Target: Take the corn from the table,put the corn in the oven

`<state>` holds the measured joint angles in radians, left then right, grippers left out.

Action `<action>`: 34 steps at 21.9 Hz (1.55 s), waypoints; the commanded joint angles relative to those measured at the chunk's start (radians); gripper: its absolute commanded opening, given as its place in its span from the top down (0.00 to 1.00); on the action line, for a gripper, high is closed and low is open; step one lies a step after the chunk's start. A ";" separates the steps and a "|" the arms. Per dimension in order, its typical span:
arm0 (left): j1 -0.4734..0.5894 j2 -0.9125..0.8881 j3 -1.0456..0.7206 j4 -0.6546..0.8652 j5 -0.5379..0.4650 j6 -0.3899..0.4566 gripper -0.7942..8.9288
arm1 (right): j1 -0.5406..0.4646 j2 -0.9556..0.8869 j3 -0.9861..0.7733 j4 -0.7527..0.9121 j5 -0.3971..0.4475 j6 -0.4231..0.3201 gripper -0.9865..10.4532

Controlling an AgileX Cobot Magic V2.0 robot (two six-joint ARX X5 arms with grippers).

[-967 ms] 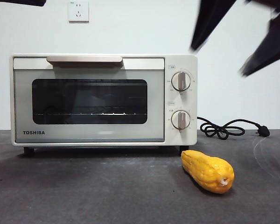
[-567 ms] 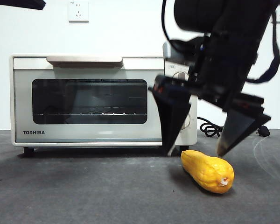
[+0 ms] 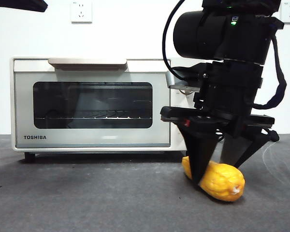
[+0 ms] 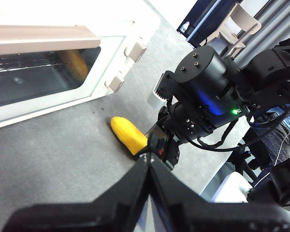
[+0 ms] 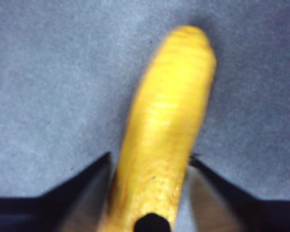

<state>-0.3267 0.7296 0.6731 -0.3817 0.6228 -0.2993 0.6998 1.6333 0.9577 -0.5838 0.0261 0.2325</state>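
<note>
Gripping status, right gripper (image 3: 216,176): I see its two black jaws down on either side of the corn (image 3: 216,180), one at each flank in the right wrist view; they stand spread wide and I cannot say they are pressing it, so I call it unclenched around the cob.
Right gripper (image 5: 150,193) close-up: the corn (image 5: 166,125) runs lengthwise between the jaws, its rounded end pointing away from the wrist.
Left gripper (image 4: 149,166): I read its jaws as pressed together with nothing between them, held high above the table (image 4: 63,150), well apart from the work.
Corn: it lies on the table (image 3: 87,198) toward the right part of the surface, just in front of the oven's (image 3: 106,104) right front corner, whitish stub end toward the front edge.
Corn from the left wrist view: the cob (image 4: 128,135) shows beside the oven (image 4: 63,63) with the other arm standing over it.
Oven: door is closed, beige bar handle (image 3: 87,61) at the top, glass dark; it stands toward the back of the table.
Knobs: one knob is partly showing behind the arm.
</note>
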 commanded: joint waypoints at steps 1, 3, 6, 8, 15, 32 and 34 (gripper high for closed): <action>-0.002 0.002 0.002 0.011 0.002 0.013 0.92 | 0.005 -0.009 0.006 -0.024 -0.010 0.010 0.92; -0.002 0.010 0.002 0.028 0.000 0.013 0.92 | 0.022 -0.042 0.011 -0.048 -0.012 0.010 0.92; -0.002 0.029 0.003 0.085 -0.023 0.010 0.92 | 0.061 -0.125 0.021 -0.079 -0.017 0.011 0.92; -0.002 0.048 0.004 0.159 -0.026 -0.013 0.92 | 0.095 -0.209 0.021 -0.087 -0.042 0.017 0.92; -0.002 0.152 0.115 0.289 -0.240 0.008 0.92 | 0.192 -0.528 0.021 -0.116 -0.044 0.079 0.92; -0.021 0.649 0.626 -0.270 -0.323 0.255 0.92 | 0.198 -0.787 0.052 -0.246 -0.032 0.107 0.92; -0.030 0.663 0.626 -0.279 -0.367 0.262 0.92 | 0.198 -0.787 0.063 -0.257 -0.021 0.105 0.92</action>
<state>-0.3511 1.3861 1.2961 -0.6617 0.2699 -0.0589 0.8967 0.8471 1.0100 -0.8429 -0.0017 0.3302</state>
